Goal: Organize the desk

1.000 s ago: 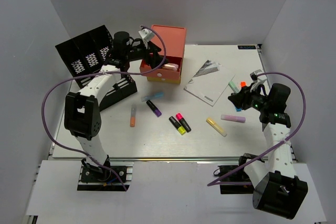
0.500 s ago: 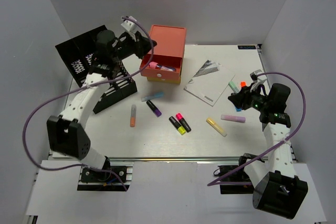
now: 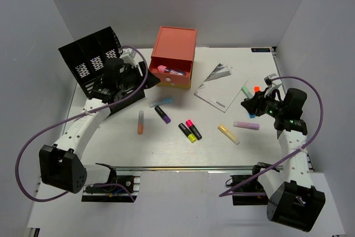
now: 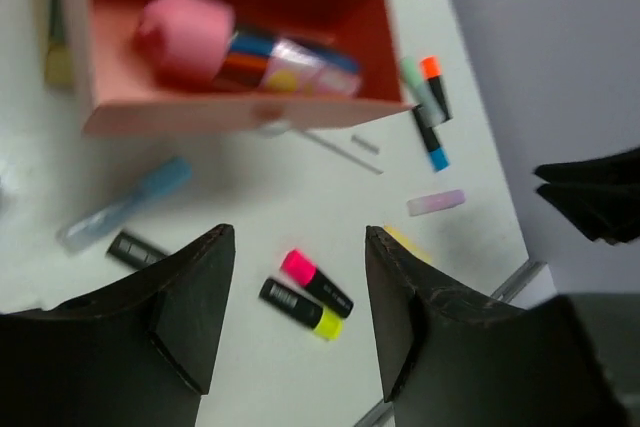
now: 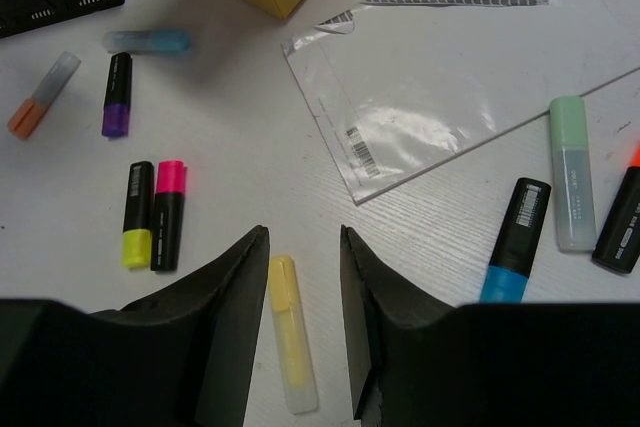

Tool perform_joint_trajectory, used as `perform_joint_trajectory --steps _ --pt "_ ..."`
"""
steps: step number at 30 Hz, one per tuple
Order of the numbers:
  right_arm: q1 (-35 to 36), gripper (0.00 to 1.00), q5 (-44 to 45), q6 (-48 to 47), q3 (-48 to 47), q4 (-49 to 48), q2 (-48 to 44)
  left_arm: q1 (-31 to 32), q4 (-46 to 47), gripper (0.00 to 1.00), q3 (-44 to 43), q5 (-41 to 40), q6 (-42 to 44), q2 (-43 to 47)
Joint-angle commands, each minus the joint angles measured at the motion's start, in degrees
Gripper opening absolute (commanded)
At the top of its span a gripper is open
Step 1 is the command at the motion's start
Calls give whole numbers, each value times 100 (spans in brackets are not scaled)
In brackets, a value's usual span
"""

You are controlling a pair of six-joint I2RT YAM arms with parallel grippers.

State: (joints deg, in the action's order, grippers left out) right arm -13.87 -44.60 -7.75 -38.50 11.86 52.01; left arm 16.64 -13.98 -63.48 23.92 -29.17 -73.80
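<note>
The white desk [image 3: 266,142] carries several scattered highlighters. An orange drawer unit [image 3: 178,41] at the back has its top drawer [image 3: 171,77] pulled open, holding a pink-capped bottle with a colourful body. My left gripper [image 3: 145,79] is open and empty, just left of the drawer; in its wrist view [image 4: 300,307] the pink highlighter [image 4: 318,282] and the yellow-capped highlighter [image 4: 295,307] show between the fingers, far below. My right gripper [image 3: 248,104] is open and empty above the desk's right side; a pale yellow highlighter [image 5: 290,332] shows between its fingers in its wrist view.
A black mesh organizer [image 3: 94,62] stands at the back left. A plastic sleeve with a booklet [image 3: 222,86] lies right of the drawer. Light blue [image 3: 161,102], purple [image 3: 162,114], orange [image 3: 140,121], lilac [image 3: 246,125], green [image 3: 245,91] and blue [image 5: 515,242] highlighters lie around.
My left gripper has pulled back from over the open drawer to its left and come down lower. The drawer's contents now show. The right arm has not moved.
</note>
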Motion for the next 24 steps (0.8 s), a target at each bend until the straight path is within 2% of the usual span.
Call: perform_joint_trajectory --steps 1,4,5,8,13,24 --pt "-19 40 56 -43 -26 -113 -15 49 -676 64 38 -941 -361 182" --pt "-19 41 65 -43 -17 -113 -15 102 -580 39 81 -1100 -178 -2" --pt "-19 40 83 -43 -17 -122 -15 102 -510 22 117 -1057 -160 -64" --pt "-11 40 92 -43 -17 -122 -7 102 -246 12 108 -969 -63 -354" --pt "-11 41 101 -51 -8 -113 11 102 35 12 -41 -986 -194 -959" --pt "-2 40 136 -60 -17 -122 46 102 826 15 -243 -1329 -625 -1479"
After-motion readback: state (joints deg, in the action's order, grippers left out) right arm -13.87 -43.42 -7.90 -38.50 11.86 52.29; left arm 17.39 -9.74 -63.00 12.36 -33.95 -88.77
